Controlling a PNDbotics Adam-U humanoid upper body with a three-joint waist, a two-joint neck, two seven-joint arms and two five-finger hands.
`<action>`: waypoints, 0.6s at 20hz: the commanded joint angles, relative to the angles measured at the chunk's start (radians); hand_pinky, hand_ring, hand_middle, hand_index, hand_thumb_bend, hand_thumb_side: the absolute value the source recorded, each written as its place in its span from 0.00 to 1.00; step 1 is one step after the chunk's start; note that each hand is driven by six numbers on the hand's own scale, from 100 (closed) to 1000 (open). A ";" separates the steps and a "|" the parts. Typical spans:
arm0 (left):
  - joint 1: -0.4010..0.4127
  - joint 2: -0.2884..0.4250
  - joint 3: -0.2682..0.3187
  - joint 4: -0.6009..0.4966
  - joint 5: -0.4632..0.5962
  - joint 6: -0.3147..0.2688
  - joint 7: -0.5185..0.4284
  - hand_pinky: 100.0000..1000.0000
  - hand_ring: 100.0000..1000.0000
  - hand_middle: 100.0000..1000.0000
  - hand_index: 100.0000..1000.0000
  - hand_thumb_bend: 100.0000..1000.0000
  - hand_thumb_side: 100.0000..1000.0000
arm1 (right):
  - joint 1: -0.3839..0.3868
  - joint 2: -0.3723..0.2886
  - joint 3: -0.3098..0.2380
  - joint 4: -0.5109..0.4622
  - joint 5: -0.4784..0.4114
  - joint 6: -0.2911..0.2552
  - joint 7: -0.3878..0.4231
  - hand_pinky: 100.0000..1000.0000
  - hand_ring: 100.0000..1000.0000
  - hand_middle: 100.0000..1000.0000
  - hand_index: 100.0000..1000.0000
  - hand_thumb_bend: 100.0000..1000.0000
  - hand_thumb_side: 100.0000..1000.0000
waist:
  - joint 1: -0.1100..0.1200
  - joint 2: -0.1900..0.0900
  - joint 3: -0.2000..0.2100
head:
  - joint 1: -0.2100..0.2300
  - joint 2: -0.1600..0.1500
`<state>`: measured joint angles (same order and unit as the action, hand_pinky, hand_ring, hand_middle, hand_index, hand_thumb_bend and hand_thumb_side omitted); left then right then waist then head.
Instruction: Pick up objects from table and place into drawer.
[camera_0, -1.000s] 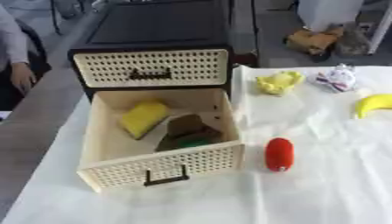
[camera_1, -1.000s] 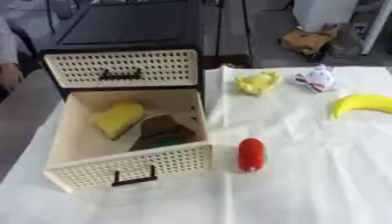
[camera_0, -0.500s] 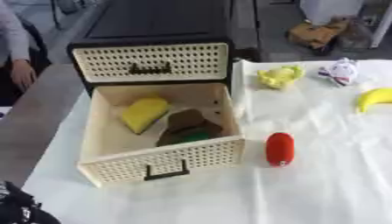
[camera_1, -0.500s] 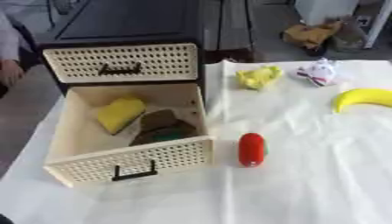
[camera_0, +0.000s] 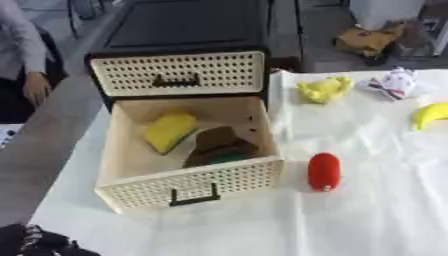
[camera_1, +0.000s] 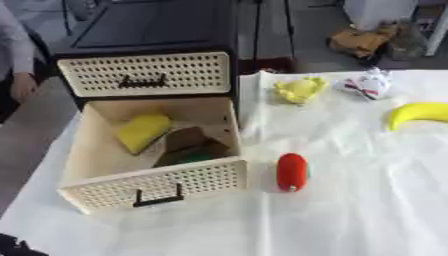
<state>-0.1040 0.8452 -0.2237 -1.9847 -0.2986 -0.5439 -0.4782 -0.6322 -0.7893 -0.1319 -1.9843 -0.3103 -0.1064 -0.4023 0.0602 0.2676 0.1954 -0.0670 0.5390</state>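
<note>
Open drawer on the left, loose objects on the cloth to its right.

The pulled-out cream perforated drawer (camera_0: 192, 187) sits before the black cabinet (camera_0: 188, 30), under a shut upper cream drawer (camera_0: 179, 72). Inside lie a yellow sponge-like block (camera_0: 170, 131) on the left and a brown and green object (camera_0: 219, 148) to its right. Just right of the drawer, on the white tablecloth (camera_1: 350, 210), lies a red cylinder (camera_1: 291, 171). Farther back lie a yellow crumpled object (camera_1: 297, 90), a white and red object (camera_1: 369, 83) and a yellow banana (camera_1: 418, 113) at the right edge.

- The open drawer (camera_0: 140, 192) holds a yellow block (camera_0: 170, 131) and a brown and green thing (camera_0: 219, 150).
- A red object (camera_0: 324, 171) lies just right of the drawer on the white-covered counter (camera_0: 367, 210).
- Farther back lie a yellow toy (camera_0: 324, 90), a white thing (camera_0: 395, 83) and a banana (camera_0: 431, 114).
- The left hand (camera_0: 35, 242) shows dark at the lower left corner.
</note>
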 joint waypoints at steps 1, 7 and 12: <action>-0.024 0.026 -0.008 -0.015 -0.007 0.052 0.025 0.00 0.00 0.55 0.90 0.00 0.95 | -0.006 -0.024 -0.010 -0.016 -0.003 0.007 -0.001 0.47 0.72 0.53 0.71 0.23 1.00 | 0.000 -0.021 -0.003 | 0.006 -0.003; -0.072 0.017 -0.019 -0.015 -0.089 0.058 0.172 0.00 0.00 0.54 0.89 0.00 0.94 | -0.003 -0.019 -0.012 -0.016 -0.007 0.012 -0.005 0.46 0.72 0.53 0.71 0.24 1.00 | 0.002 -0.021 -0.008 | 0.009 -0.011; -0.083 0.014 -0.037 -0.015 -0.159 0.079 0.261 0.00 0.00 0.55 0.92 0.00 0.96 | -0.002 -0.015 -0.015 -0.016 -0.009 0.016 -0.007 0.46 0.71 0.52 0.70 0.24 1.00 | 0.001 -0.018 -0.011 | 0.014 -0.013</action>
<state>-0.1770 0.8437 -0.2638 -1.9866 -0.4421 -0.4699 -0.2398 -0.6243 -0.7871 -0.1357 -1.9843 -0.3115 -0.0932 -0.4078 0.0626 0.2648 0.1847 -0.0575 0.5341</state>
